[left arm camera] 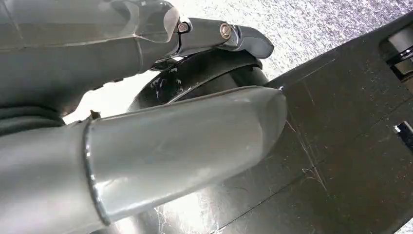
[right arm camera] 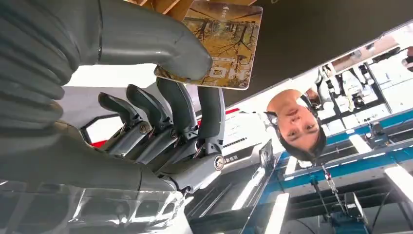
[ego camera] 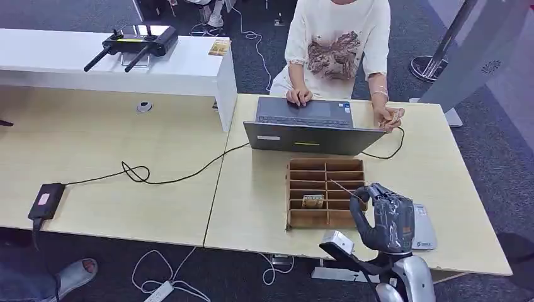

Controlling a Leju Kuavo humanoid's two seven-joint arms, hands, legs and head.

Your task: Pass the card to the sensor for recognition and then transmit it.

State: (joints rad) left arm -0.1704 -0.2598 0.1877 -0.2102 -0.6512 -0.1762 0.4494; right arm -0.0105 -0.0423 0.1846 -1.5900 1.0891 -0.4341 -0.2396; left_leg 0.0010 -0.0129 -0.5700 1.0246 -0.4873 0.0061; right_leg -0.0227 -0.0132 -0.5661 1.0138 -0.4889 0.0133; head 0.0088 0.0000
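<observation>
Head view: the right hand [ego camera: 385, 217] stands raised at the lower right of the frame, over the near edge of the light wooden table [ego camera: 434, 182], beside the brown divided organizer box [ego camera: 324, 192]. A grey card reader [ego camera: 423, 229] lies flat on the table just right of the hand, partly hidden behind it. In the right wrist view the hand pinches a card [right arm camera: 221, 44] with a yellow-brown tree picture between thumb and fingers [right arm camera: 185, 109], at the upper middle of that frame. Another card [ego camera: 312, 201] stands in a box compartment. An open laptop [ego camera: 308, 126] sits behind the box; a person [ego camera: 340, 44] is seated at it, upper centre. The left hand [left arm camera: 146, 131] appears in the left wrist view with nothing in it, fingers apart.
</observation>
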